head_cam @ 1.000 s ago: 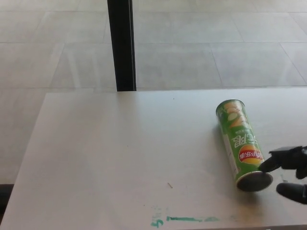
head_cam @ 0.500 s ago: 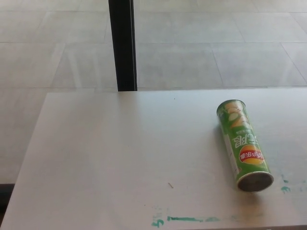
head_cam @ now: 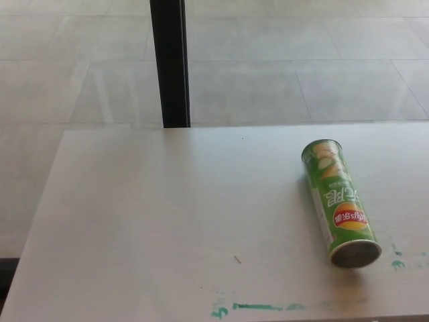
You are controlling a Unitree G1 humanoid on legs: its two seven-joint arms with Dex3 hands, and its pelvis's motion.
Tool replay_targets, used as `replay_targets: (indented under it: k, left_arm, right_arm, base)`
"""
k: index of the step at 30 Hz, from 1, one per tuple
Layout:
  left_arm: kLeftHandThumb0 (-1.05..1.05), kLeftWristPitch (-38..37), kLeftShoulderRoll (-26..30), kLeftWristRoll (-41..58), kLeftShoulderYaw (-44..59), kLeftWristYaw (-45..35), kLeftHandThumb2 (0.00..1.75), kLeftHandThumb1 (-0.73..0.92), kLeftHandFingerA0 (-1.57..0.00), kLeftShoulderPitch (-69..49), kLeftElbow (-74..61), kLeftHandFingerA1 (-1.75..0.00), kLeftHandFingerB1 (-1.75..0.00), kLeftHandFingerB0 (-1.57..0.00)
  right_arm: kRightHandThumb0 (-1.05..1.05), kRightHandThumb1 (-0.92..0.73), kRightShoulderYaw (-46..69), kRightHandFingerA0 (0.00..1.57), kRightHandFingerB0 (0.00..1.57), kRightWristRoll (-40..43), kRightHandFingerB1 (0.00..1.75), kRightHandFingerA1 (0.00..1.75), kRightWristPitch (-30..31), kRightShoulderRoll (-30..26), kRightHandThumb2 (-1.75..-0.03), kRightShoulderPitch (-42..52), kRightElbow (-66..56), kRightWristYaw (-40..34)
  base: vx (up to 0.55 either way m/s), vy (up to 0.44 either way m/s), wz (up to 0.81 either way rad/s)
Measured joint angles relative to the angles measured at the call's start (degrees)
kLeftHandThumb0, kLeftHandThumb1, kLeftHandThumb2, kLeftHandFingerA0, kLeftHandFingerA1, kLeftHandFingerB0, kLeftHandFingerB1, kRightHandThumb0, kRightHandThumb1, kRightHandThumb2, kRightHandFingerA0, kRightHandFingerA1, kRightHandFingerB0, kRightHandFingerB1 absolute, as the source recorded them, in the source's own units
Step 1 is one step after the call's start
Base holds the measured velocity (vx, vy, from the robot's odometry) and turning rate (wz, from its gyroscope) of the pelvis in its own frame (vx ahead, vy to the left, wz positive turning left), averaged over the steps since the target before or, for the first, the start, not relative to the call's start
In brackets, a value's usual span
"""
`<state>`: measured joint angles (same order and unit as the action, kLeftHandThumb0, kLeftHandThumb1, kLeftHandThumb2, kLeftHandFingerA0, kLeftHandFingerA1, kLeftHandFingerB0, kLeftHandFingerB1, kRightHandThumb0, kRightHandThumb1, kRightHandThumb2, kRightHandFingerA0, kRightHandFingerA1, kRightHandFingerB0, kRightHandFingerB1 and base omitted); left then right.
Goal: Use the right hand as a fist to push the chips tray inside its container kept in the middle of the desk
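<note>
A green chips container lies on its side on the right part of the pale desk. Its length runs from far to near, and its round grey end faces the desk's front edge. No tray sticks out of that end. Neither of my hands shows in the head view.
A black post stands behind the desk's far edge, over a tiled floor. Green paint smears mark the desk near its front edge, with smaller green spots to the right of the container.
One second ago my right hand was at the container's near end, at the right edge of the picture. It has since withdrawn out of view. The container has stayed put.
</note>
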<state>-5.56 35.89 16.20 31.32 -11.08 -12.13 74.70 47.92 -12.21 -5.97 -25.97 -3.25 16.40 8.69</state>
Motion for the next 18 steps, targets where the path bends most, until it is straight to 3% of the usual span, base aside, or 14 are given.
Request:
replay_targets:
  k: [1, 2, 5, 6, 7, 8, 9, 10, 11, 12, 13, 14, 15, 18]
  left_arm:
    - [-1.05, 0.00, 0.00, -0.01, -0.07, 0.00, 1.31, 0.43, -0.73, 0.00, 0.03, -1.23, -0.76, -0.01]
    - [-1.05, 0.00, 0.00, -0.02, -0.16, 0.00, 0.97, 0.66, -0.60, -0.01, 0.05, -1.35, -1.10, -0.43]
    - [-1.05, 0.00, 0.00, 0.02, -0.15, 0.00, 1.02, 0.64, -0.66, -0.04, 0.04, -1.39, -1.13, -0.46]
    - [-1.02, 0.00, 0.00, 0.02, -0.16, 0.00, 1.33, 0.46, -1.04, -0.04, 0.04, -1.40, -0.81, -0.08]
    - [-1.02, 0.00, 0.00, 0.02, -0.16, 0.00, 1.33, 0.46, -1.04, -0.04, 0.03, -1.40, -0.81, -0.08]
    - [-1.05, 0.00, 0.00, 0.02, -0.15, 0.01, 1.33, 0.43, -0.82, -0.04, 0.03, -1.28, -0.79, -0.04]
    - [-1.05, 0.00, 0.00, 0.02, -0.15, 0.01, 1.33, 0.43, -0.82, -0.04, 0.03, -1.28, -0.79, -0.04]
    - [-1.05, 0.00, 0.00, 0.03, -0.15, 0.00, 1.03, 0.62, -0.59, -0.04, 0.03, -1.38, -1.13, -0.44]
    - [-1.05, 0.00, 0.00, 0.02, -0.15, 0.00, 1.02, 0.64, -0.60, -0.04, 0.04, -1.34, -1.09, -0.44]
    - [-1.03, 0.00, 0.00, 0.02, -0.17, 0.00, 1.19, 0.57, -0.66, -0.04, 0.04, -1.20, -1.00, -0.48]
    - [-1.03, 0.00, 0.00, 0.01, -0.19, 0.01, 1.19, 0.57, -0.66, -0.01, 0.03, -1.20, -1.00, -0.48]
    - [-1.04, 0.01, 0.00, 0.01, -0.25, 0.01, 1.17, 0.59, -0.66, 0.06, 0.02, -1.21, -1.00, -0.47]
    - [-0.90, 0.01, 0.00, 0.00, -0.30, 0.03, 1.32, 0.49, -0.63, 0.11, 0.01, -1.11, -0.71, 0.00]
    - [-0.93, 0.03, 0.00, -0.02, -0.51, 0.06, 1.37, 0.54, -0.78, 0.24, 0.02, -1.21, -0.73, 0.00]
  right_arm:
    - [-0.54, -0.83, 0.72, 0.85, 0.54, 0.31, 0.61, 0.95, -0.04, 0.10, -0.64, -0.07, 1.73, -0.54]
    - [-0.54, -0.82, 2.04, 0.86, 0.49, 0.86, 0.53, 1.02, -0.13, 0.47, -0.64, -0.12, 4.65, -1.63]
    - [-0.59, -0.86, 4.79, 0.80, 0.39, 2.06, 0.47, 1.09, -0.27, 1.18, -0.65, -0.29, 10.63, -3.54]
    - [-0.59, -0.85, 5.65, 0.75, 0.35, 2.52, 0.49, 1.11, -0.28, 1.27, -0.67, -0.39, 12.39, -4.06]
    - [-0.59, -0.85, 6.83, 0.75, 0.35, 3.14, 0.49, 1.11, -0.28, 1.43, -0.67, -0.65, 14.64, -4.76]
    - [-0.60, -0.89, 7.55, 0.68, 0.49, 3.53, 0.51, 1.01, -0.27, 1.51, -0.66, -0.83, 15.98, -5.22]
    - [-0.60, -0.89, 8.98, 0.68, 0.49, 4.23, 0.51, 1.01, -0.26, 1.69, -0.66, -1.12, 18.53, -6.14]
    - [-0.58, -0.91, 9.61, 0.63, 0.46, 4.60, 0.52, 0.71, -0.22, 1.86, -0.67, -1.23, 19.61, -6.62]
    - [-0.61, -0.88, 10.72, 0.65, 0.65, 5.25, 0.74, 0.90, -0.14, 2.24, -0.66, -1.44, 21.55, -7.54]
    - [-0.60, -0.89, 11.41, 0.65, 0.56, 5.68, 0.66, 0.82, -0.11, 2.48, -0.67, -1.59, 22.88, -8.19]
    - [-0.60, -0.89, 12.00, 0.65, 0.56, 6.08, 0.66, 0.82, -0.08, 2.67, -0.67, -1.74, 24.52, -8.86]
    - [-0.52, -0.70, 12.82, 0.76, 0.40, 6.72, 0.62, 0.91, -0.04, 3.08, -1.10, -1.92, 27.02, -9.79]
    - [-0.57, -0.88, 13.45, 0.76, 0.55, 7.31, 0.48, 0.93, 0.05, 3.40, -0.65, -2.08, 28.96, -10.44]
    - [-0.56, -0.83, 15.03, 0.77, 0.52, 9.32, 0.46, 0.96, 0.66, 4.53, -0.65, -2.65, 34.00, -12.39]
  base:
    - [0.00, 0.000, 0.00]
    - [0.00, 0.000, 0.00]
    - [0.00, 0.000, 0.00]
    - [0.00, 0.000, 0.00]
    - [0.00, 0.000, 0.00]
    - [0.00, 0.000, 0.00]
    - [0.00, 0.000, 0.00]
    - [0.00, 0.000, 0.00]
    - [0.00, 0.000, 0.00]
    - [0.00, 0.000, 0.00]
    - [0.00, 0.000, 0.00]
    - [0.00, 0.000, 0.00]
    - [0.00, 0.000, 0.00]
    - [0.00, 0.000, 0.00]
